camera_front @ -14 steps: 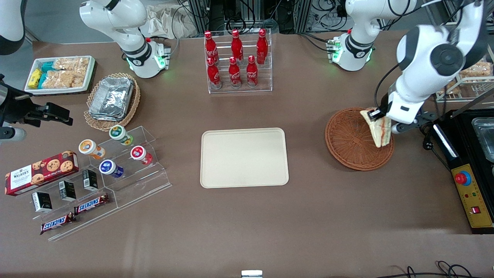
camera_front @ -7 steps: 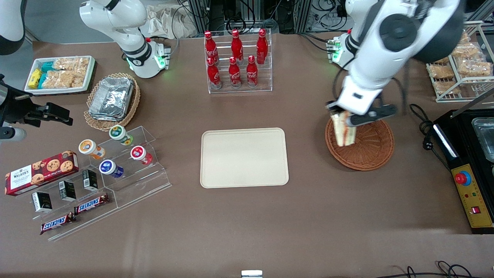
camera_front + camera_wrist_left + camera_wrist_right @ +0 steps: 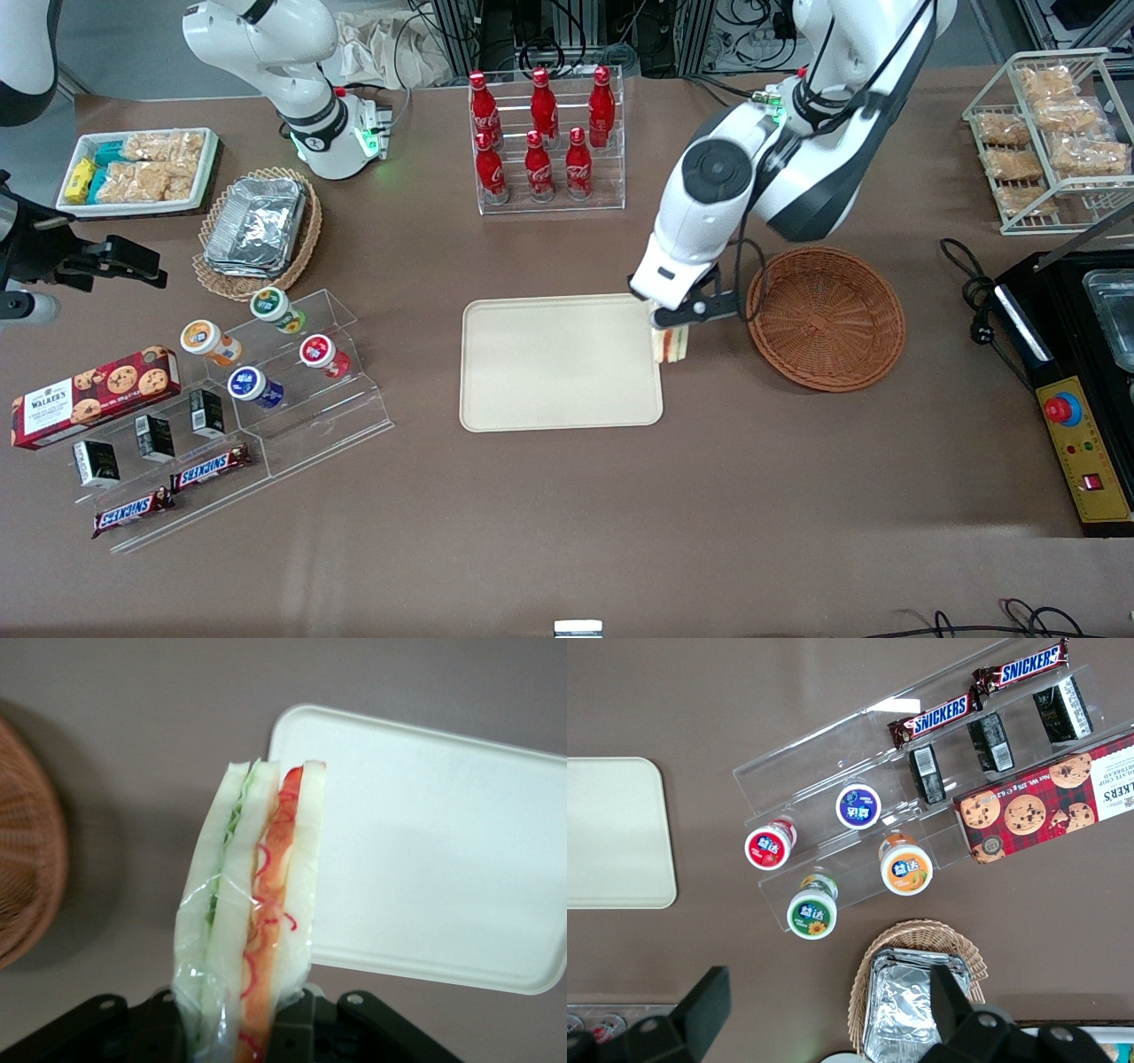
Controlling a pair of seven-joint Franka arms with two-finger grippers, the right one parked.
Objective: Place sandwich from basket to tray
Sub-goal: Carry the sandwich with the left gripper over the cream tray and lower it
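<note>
My left gripper (image 3: 675,321) (image 3: 241,1028) is shut on the sandwich (image 3: 671,345) (image 3: 251,904), a plastic-wrapped wedge of white bread with green and red-orange layers. The sandwich hangs in the air over the tray's edge that faces the basket. The cream-beige tray (image 3: 560,361) (image 3: 443,850) lies flat in the middle of the table with nothing on it. The reddish-brown wicker basket (image 3: 826,318) (image 3: 27,850) sits beside the tray toward the working arm's end and holds nothing.
An acrylic rack of red cola bottles (image 3: 547,133) stands farther from the front camera than the tray. Toward the parked arm's end are an acrylic stand with yogurt cups (image 3: 266,354), a cookie box (image 3: 93,394) and a tan basket of foil trays (image 3: 257,226). A black machine (image 3: 1085,372) is toward the working arm's end.
The gripper carried the sandwich down from above the basket and sideways toward the tray. The basket still has nothing in it.
</note>
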